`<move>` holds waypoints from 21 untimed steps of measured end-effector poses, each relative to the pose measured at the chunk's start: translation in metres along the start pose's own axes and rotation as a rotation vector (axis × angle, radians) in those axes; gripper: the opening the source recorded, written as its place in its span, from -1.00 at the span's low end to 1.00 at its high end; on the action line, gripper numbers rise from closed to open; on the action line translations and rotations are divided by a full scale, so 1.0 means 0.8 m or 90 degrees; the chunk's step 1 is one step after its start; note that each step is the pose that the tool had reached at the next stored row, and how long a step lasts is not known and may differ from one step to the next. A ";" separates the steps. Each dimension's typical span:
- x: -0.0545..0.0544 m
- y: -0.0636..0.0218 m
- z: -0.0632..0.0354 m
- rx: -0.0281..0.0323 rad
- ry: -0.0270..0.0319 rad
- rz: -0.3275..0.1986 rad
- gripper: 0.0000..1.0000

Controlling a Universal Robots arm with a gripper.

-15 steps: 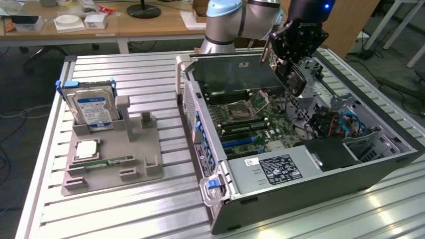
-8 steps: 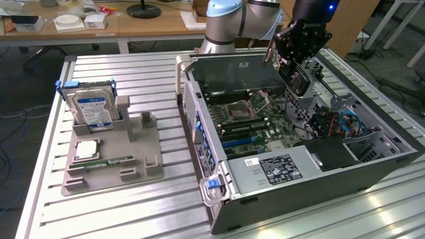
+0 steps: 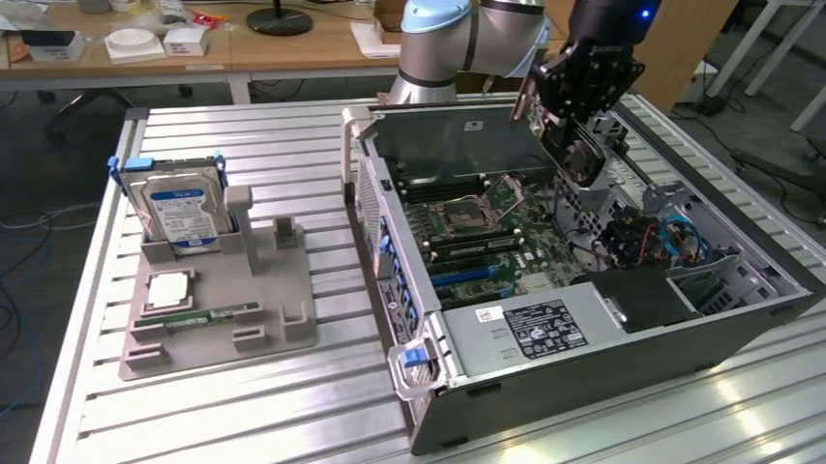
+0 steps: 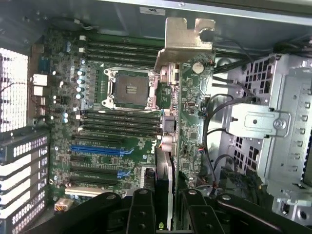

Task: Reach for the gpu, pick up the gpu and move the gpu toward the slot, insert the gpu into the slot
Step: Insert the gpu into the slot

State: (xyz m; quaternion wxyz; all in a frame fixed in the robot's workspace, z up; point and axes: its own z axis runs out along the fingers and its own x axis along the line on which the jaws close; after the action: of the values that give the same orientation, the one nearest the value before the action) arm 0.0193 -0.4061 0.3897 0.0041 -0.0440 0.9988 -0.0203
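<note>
Gripper (image 4: 166,210) clamps gpu (image 4: 186,40) edge-on, seemingly clear above motherboard (image 4: 97,163).

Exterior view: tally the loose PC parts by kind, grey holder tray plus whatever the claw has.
hard drive: 1
processor chip: 1
memory stick: 1
gpu, gripped in the claw: 1
Total: 4

Your arm (image 3: 446,43) is bent over, its wrist (image 3: 597,53) pointing steeply down. The jaws are clamped on the gpu (image 4: 165,180).
</note>
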 end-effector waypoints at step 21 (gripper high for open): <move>-0.001 0.000 0.002 -0.0013 -0.0095 -0.227 -0.47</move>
State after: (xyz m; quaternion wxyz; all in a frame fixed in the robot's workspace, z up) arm 0.0199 -0.4061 0.3881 0.0078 -0.2207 0.9751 -0.0194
